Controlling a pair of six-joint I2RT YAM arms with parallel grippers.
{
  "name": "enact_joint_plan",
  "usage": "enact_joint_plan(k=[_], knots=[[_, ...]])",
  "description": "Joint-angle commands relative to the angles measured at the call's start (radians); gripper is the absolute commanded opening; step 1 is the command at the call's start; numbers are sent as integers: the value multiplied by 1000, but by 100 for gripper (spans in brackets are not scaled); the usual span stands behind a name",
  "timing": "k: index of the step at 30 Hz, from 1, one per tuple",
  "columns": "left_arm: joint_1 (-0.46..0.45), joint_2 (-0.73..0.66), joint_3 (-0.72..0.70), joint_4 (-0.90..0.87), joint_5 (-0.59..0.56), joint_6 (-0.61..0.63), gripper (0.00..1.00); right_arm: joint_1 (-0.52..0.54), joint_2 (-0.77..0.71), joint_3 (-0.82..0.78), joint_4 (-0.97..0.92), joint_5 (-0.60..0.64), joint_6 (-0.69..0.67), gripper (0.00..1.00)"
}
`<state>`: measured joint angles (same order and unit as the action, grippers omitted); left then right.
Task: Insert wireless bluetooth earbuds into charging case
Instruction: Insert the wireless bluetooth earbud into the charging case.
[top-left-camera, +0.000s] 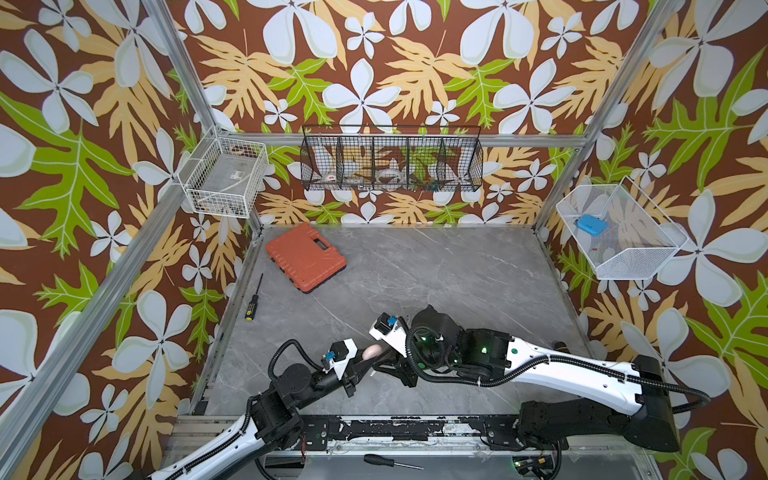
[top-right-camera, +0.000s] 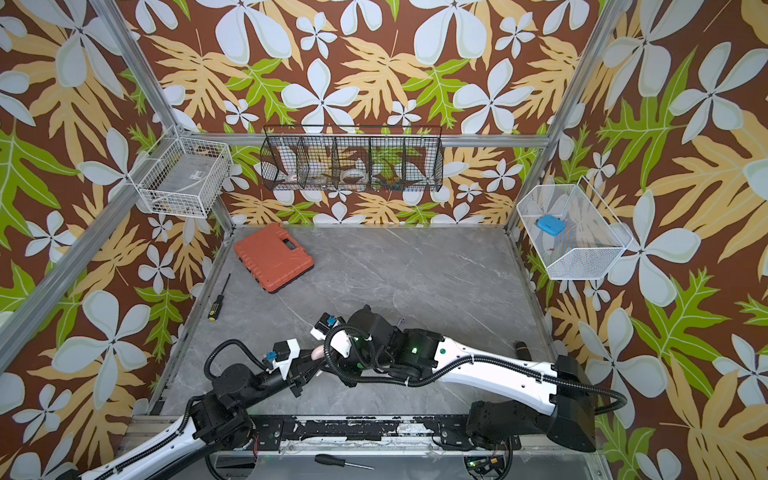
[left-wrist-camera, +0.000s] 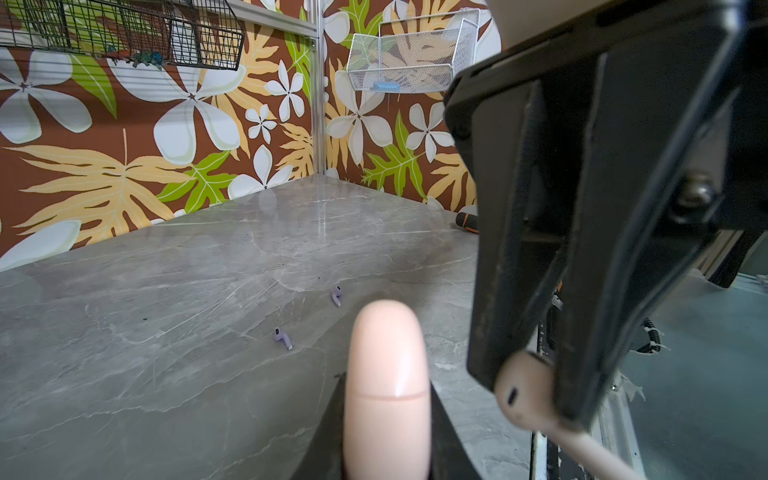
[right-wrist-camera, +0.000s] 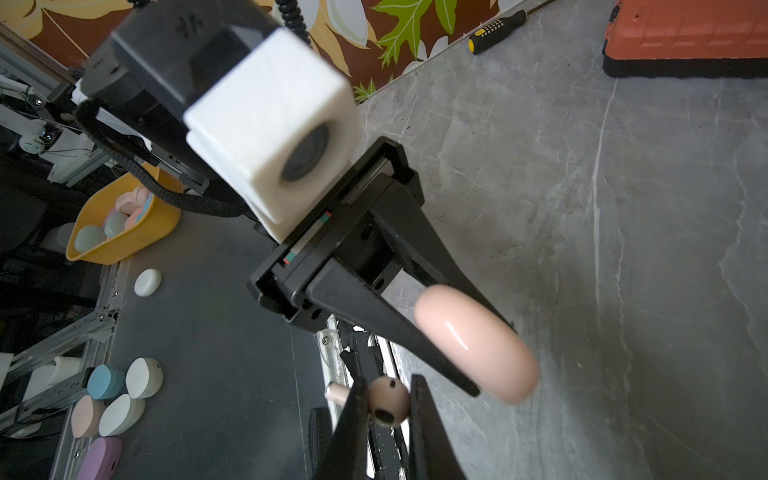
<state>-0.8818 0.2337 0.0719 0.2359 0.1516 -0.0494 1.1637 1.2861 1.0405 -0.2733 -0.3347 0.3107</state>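
Note:
A pale pink puck-like charging case (left-wrist-camera: 388, 374) (right-wrist-camera: 478, 345) (top-left-camera: 372, 352) stands on edge between the jaws of my left gripper (left-wrist-camera: 388, 436), which is shut on it. Its lid seam looks closed. Just beside it, my right gripper (right-wrist-camera: 388, 388) (left-wrist-camera: 536, 386) is shut on a pale pink earbud (right-wrist-camera: 388, 401) (left-wrist-camera: 525, 395), gripped by the round head with the stem sticking out sideways. The earbud hangs close to the case without touching it. Two lavender earbuds (left-wrist-camera: 282, 337) (left-wrist-camera: 337, 295) lie loose on the grey table beyond the case.
An orange tool case (top-left-camera: 305, 257) lies at the back left, and a black screwdriver (top-left-camera: 253, 297) by the left wall. Wire baskets (top-left-camera: 390, 158) hang on the walls. Off the table's front stand a yellow bin (right-wrist-camera: 124, 232) and several spare cases (right-wrist-camera: 124, 395).

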Motion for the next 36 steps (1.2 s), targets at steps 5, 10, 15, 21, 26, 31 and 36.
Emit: enact_joint_plan(k=[5, 10, 15, 21, 26, 31, 36], knots=[[1, -8, 5, 31, 42, 5, 0, 0, 4, 4, 18, 17, -15, 14], [0, -8, 5, 29, 50, 5, 0, 1, -2, 3, 16, 33, -21, 14], [0, -10, 5, 29, 60, 5, 0, 0, -2, 3, 11, 35, -22, 14], [1, -11, 5, 29, 74, 4, 0, -2, -11, 2, 6, 55, -28, 14], [0, -10, 4, 29, 82, 5, 0, -6, -16, 4, 5, 60, -32, 13], [0, -13, 4, 29, 90, 3, 0, -16, -19, 1, 1, 60, -34, 12], [0, -12, 3, 31, 96, 3, 0, -21, -23, -3, 2, 60, -34, 12]])
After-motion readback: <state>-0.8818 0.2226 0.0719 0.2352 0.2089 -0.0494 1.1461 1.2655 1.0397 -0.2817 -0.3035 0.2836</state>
